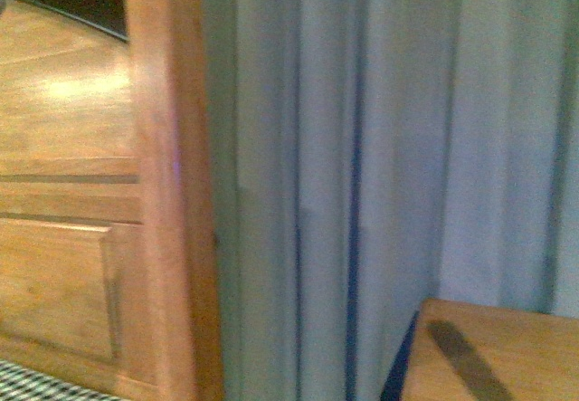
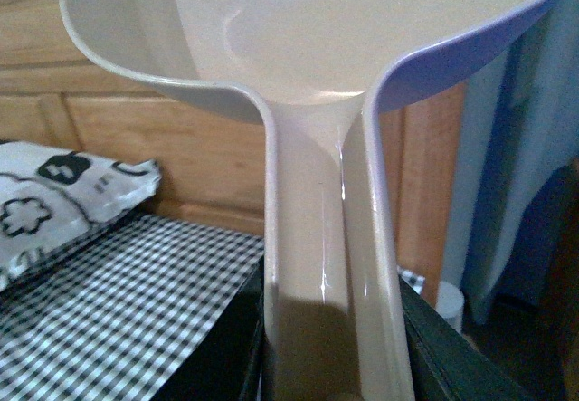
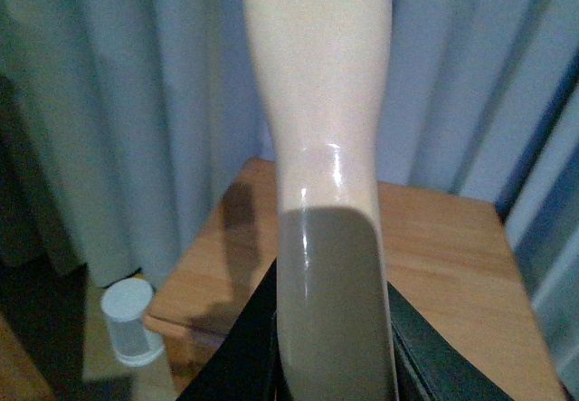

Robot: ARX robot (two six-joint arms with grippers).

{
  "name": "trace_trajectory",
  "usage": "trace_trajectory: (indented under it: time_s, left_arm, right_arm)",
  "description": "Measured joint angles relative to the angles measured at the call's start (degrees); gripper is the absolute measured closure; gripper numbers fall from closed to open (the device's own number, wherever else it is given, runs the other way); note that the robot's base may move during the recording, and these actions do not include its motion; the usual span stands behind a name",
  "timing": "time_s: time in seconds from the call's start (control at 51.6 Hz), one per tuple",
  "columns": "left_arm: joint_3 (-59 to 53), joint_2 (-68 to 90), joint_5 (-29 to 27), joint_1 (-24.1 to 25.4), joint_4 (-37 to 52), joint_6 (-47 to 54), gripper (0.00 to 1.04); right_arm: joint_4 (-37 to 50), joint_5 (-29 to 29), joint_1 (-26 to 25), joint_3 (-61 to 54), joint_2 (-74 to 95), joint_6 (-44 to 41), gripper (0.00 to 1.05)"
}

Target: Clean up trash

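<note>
The trash is out of view in all three views. My left gripper (image 2: 330, 378) is shut on the handle of the pale pinkish dustpan (image 2: 317, 48), whose scoop fills that view above the checked bed. My right gripper (image 3: 330, 374) is shut on the white handle of the brush (image 3: 321, 102); its bristles are out of frame. The brush handle hangs over a wooden side table (image 3: 434, 247). Neither arm shows in the front view.
A wooden headboard (image 1: 167, 193) and blue-grey curtains (image 1: 362, 147) fill the front view, with the side table's corner (image 1: 507, 356) at lower right. A patterned pillow (image 2: 54, 197) lies on the black-and-white checked bedcover (image 2: 109, 310). A small white cylinder (image 3: 131, 319) stands on the floor beside the table.
</note>
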Motion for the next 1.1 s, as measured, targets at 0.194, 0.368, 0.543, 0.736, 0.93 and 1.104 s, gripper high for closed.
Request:
trace_trajectory:
  time_s: [0.194, 0.368, 0.543, 0.736, 0.93, 1.104]
  left_arm:
    - [0.0, 0.0, 0.0, 0.0, 0.0, 0.0, 0.78]
    - [0.0, 0.1, 0.0, 0.0, 0.0, 0.0, 0.78]
    - [0.0, 0.0, 0.0, 0.0, 0.0, 0.0, 0.78]
    - [0.0, 0.0, 0.0, 0.0, 0.1, 0.0, 0.78]
    - [0.0, 0.0, 0.0, -0.1, 0.0, 0.0, 0.78]
    - [0.0, 0.0, -0.1, -0.1, 0.0, 0.0, 0.78]
  right_arm:
    - [0.0, -0.1, 0.0, 0.0, 0.1, 0.0, 0.85]
    - [0.0, -0.1, 0.0, 0.0, 0.0, 0.0, 0.85]
    - [0.0, -0.1, 0.0, 0.0, 0.0, 0.0, 0.85]
    - [0.0, -0.1, 0.1, 0.0, 0.0, 0.0, 0.85]
    - [0.0, -0.1, 0.0, -0.1, 0.0, 0.0, 0.85]
    - [0.0, -0.1, 0.1, -0.1, 0.0, 0.0, 0.85]
